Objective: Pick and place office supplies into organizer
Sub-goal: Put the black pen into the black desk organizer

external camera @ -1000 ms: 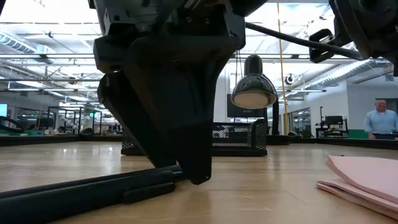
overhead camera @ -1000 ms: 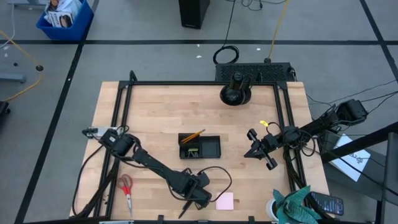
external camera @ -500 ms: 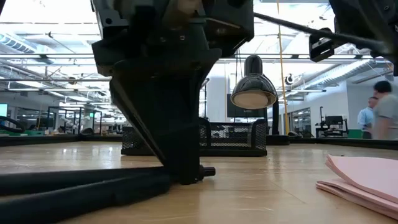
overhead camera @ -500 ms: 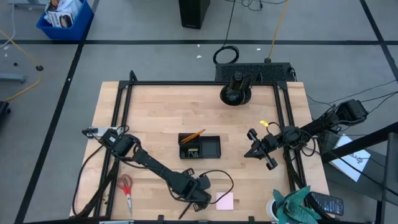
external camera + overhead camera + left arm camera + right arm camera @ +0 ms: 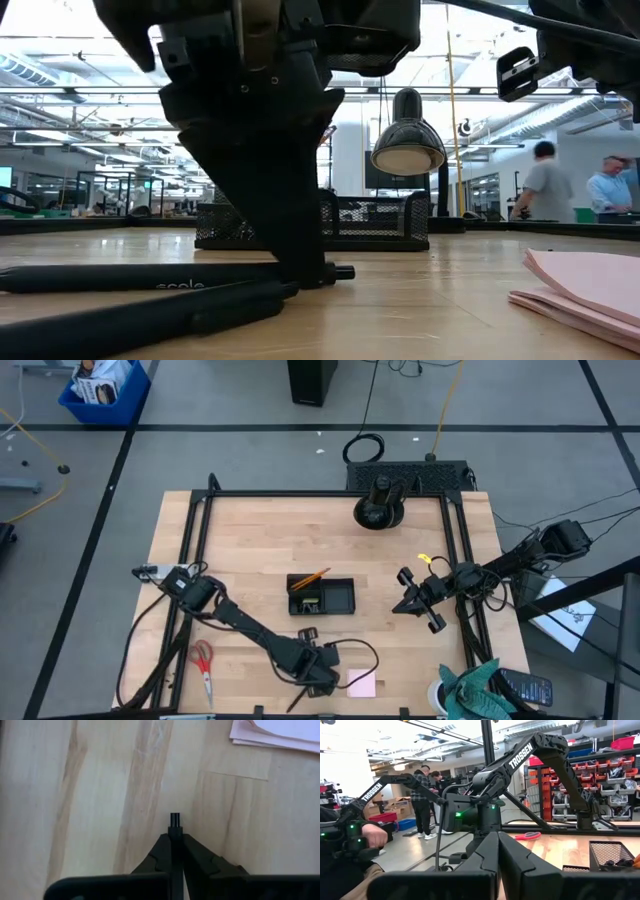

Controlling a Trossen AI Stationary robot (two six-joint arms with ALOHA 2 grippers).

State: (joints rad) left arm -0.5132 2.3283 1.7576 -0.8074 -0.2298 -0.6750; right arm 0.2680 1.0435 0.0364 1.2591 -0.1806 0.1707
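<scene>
My left gripper point(image 5: 175, 851) is down at the table point(image 5: 250, 540), near its front edge, with both fingers pinched tight on a black pen point(image 5: 175, 820) whose tip pokes out between them. The pink sticky-note pad point(image 5: 361, 683) lies just beside me. The organizer point(image 5: 321, 596) sits mid-table, an orange pencil point(image 5: 312, 577) leaning out of it. The red scissors point(image 5: 204, 663) lie near the front left corner. My right gripper point(image 5: 413, 594) waits near the right edge, fingers together.

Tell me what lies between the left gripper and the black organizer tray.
High view: only bare wood between left gripper and black organizer tray.
</scene>
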